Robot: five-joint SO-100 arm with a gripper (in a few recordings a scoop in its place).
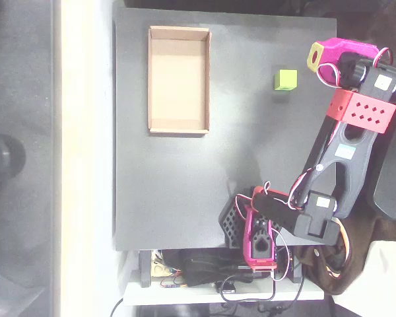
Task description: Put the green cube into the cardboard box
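Overhead view is showing a dark tabletop (178,198) taking up the middle of the picture. The arm (346,155) is stretching along the right edge, its grey links and red perforated bracket running from the base at the lower centre up to the upper right corner. The cardboard box (179,130) is lying flat at the upper left of the tabletop, open side up, its light-brown floor bare. The end effector (315,58), magenta with a yellow-green tip, is sitting at the upper right with that tip pointing left; from this angle I cannot tell whether its fingers are standing wide or narrow, and nothing is showing between them. The green cube (286,80) is resting on the tabletop just left of and slightly below the end effector's tip, near it but apart from it, and well apart from the cardboard box, which is lying far to its left.
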